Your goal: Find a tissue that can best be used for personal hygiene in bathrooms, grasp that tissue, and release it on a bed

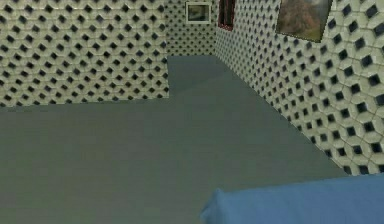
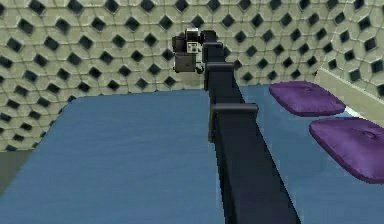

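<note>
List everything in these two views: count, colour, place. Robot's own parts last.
bed: one, blue, across the arm side view; its corner shows at the forward view's bottom right
pillows: two, purple, on the bed at the arm side view's right
wall pictures: three, framed, at the forward view's top
walls: cream with a dark pattern
floor: grey-blue
arm: one, dark, reaching out over the bed
end effector: one, dark, at the arm's far end, against the wall
</note>
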Controlling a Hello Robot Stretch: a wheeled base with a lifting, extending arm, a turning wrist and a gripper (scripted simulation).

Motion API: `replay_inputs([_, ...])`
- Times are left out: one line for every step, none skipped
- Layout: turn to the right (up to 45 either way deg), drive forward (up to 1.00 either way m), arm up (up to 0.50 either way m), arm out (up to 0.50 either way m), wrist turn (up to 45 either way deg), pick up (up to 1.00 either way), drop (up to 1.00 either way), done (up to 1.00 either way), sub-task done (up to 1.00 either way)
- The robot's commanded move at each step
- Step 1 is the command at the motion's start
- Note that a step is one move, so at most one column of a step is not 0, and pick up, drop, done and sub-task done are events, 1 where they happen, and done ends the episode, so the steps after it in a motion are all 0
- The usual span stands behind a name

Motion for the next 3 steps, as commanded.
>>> replay_inputs([0.0, 0.0, 0.0, 0.0, 30.0, 0.0, 0.0, 0.0, 0.0])
replay_inputs([0.0, 0.0, -0.22, 0.0, 0.0, 0.0, 0.0, 0.0, 0.0])
replay_inputs([0.0, 0.0, -0.32, 0.0, 0.0, 0.0, 0.0, 0.0, 0.0])
